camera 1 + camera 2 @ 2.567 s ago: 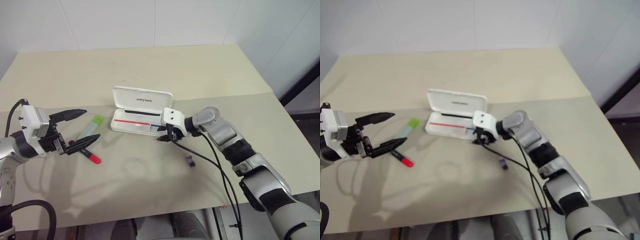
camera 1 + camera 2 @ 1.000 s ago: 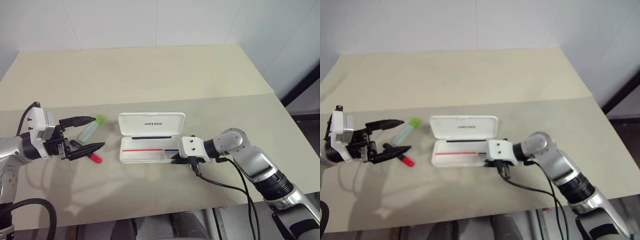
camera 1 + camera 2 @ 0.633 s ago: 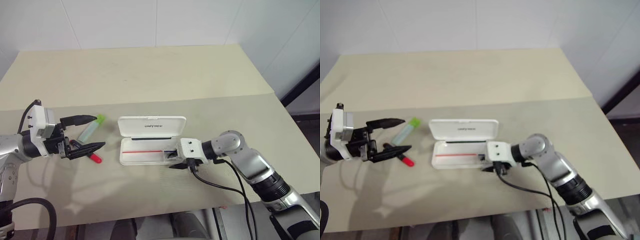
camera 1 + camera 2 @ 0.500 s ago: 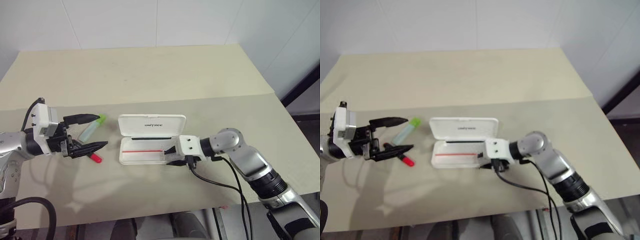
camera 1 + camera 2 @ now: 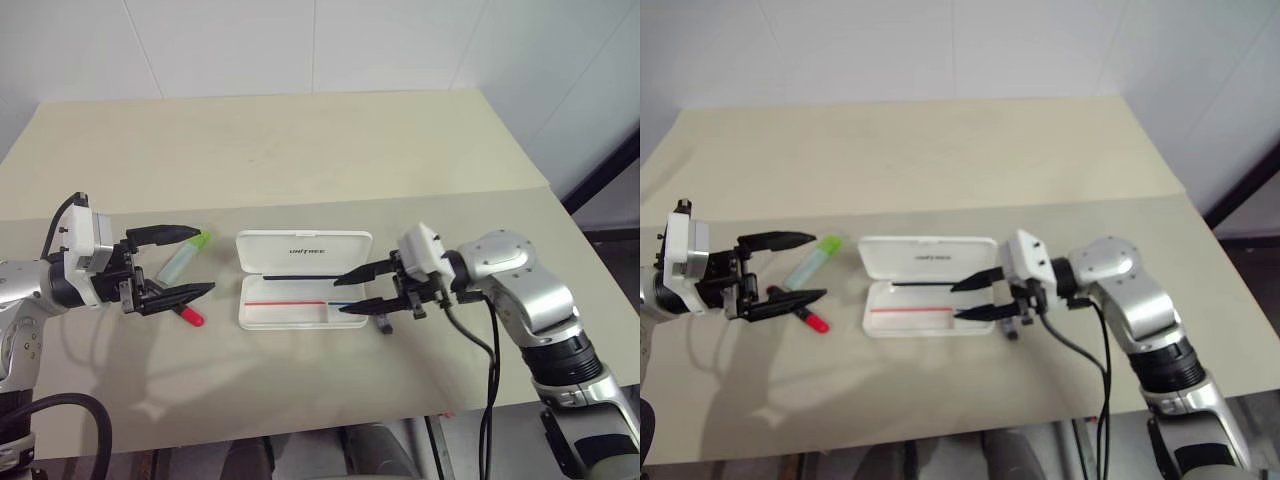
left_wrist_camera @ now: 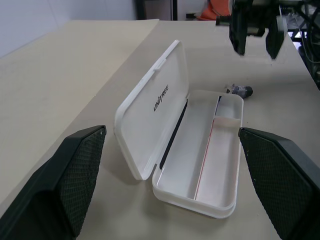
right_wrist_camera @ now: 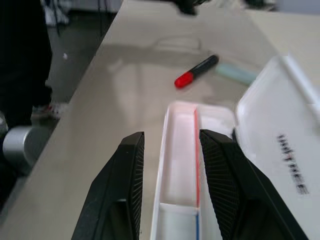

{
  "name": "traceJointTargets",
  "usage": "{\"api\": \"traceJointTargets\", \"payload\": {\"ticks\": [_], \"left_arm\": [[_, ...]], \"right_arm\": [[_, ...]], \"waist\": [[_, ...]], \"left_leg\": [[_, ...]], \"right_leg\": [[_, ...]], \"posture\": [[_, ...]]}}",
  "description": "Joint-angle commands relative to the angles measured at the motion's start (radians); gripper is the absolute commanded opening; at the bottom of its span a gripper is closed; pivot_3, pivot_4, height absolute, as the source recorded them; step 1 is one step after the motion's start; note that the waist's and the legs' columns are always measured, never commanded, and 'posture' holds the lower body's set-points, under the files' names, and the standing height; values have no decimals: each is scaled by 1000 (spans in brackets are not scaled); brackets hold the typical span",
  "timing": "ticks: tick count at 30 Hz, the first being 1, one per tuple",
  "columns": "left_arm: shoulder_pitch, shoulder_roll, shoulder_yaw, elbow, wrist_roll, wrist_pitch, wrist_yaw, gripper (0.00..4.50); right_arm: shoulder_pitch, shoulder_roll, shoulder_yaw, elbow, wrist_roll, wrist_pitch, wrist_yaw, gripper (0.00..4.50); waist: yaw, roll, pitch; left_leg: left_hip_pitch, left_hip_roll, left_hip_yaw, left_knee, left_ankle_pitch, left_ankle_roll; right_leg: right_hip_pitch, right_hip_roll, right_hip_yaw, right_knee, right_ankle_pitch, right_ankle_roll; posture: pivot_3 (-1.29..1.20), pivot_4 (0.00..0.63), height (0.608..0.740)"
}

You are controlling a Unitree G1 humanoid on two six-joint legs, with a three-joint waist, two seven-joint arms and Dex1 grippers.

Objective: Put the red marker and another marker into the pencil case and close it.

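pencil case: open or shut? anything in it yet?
Open and empty. The pencil case has its lid raised at the back, and its tray shows bare white with a red and blue stripe. The red marker lies on the table.

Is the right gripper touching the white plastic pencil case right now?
Apart. In the left eye view the right gripper hangs open, lifted off the white plastic pencil case, empty, its shadow falling separately beneath.

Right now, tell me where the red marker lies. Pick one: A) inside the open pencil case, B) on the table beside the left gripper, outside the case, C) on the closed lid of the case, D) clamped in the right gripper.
B: the red marker lies on the table by the open left gripper, while the pencil case stands open and holds no marker.
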Motion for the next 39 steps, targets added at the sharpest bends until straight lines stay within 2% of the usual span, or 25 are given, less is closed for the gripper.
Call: {"api": "traceJointTargets", "payload": {"ticks": [1,5,6,11,16,21,24,26,30,33,36,39], "left_arm": [[21,36,53,-1,3,-16,-14,4500],[72,55,77,-25,-5,5,-14,4500],[90,61,79,-40,-5,22,-9,4500],[170,43,122,-122,-10,104,110,4500],[255,-116,183,-345,-5,247,473,4500],[273,-291,237,-531,-33,427,845,4500],[287,-455,253,-690,-105,598,1133,4500],[264,-507,285,-723,-129,683,1253,4500],[172,-648,369,-754,-265,813,1554,4500],[139,-702,388,-771,-339,876,1701,4500],[95,-802,370,-756,-460,924,1935,4500],[50,-811,316,-736,-566,943,2076,4500]], "right_arm": [[10,-38,-71,-31,55,39,-14,3052],[4,-47,-152,-7,87,59,-69,4384],[1,-51,-166,2,89,61,-76,4450],[2,-52,-171,25,63,27,-96,4450],[0,-27,-138,56,50,-1,-91,4450],[-8,0,-109,80,48,-13,-77,4450],[-19,17,-94,120,43,-32,-53,4450],[-24,29,-87,126,41,-35,-53,4450],[-28,37,-77,132,41,-36,-37,4450],[-32,40,-74,137,39,-38,-30,4450],[-43,47,-72,141,39,-40,-23,4450],[-54,44,-77,151,37,-41,-12,4450]], "waist": [[-1,0,0],[-3,0,0],[-3,0,0],[-2,0,1],[-1,0,2],[1,-2,2],[0,-3,2],[1,-5,3],[8,-6,3],[12,-6,3],[14,-6,4],[19,-8,5]], "left_leg": [[0,0,0,0,0,0],[0,0,0,0,0,0],[0,0,0,0,0,0],[0,0,0,0,0,0],[0,0,0,0,-1,1],[0,0,-1,1,0,1],[1,0,-1,2,-1,1],[1,0,-2,4,-1,1],[1,-2,-4,7,0,1],[1,-2,-5,13,-1,1],[2,-3,-6,17,-2,2],[2,-4,-8,18,-2,3]], "right_leg": [[0,0,0,0,0,0],[0,0,0,0,0,0],[0,0,0,0,0,0],[0,0,0,0,0,0],[0,0,1,-1,0,1],[1,0,0,1,0,1],[3,-1,1,0,1,3],[4,-1,1,0,2,4],[5,0,0,2,3,5],[8,0,0,2,4,6],[13,-1,1,-1,5,9],[16,0,1,-4,7,10]], "posture": [[0,150,740],[0,150,740],[0,150,740],[0,150,740],[0,150,740],[0,150,740],[0,150,740],[0,150,740],[0,150,740],[0,150,740],[0,150,740],[0,150,740]]}}
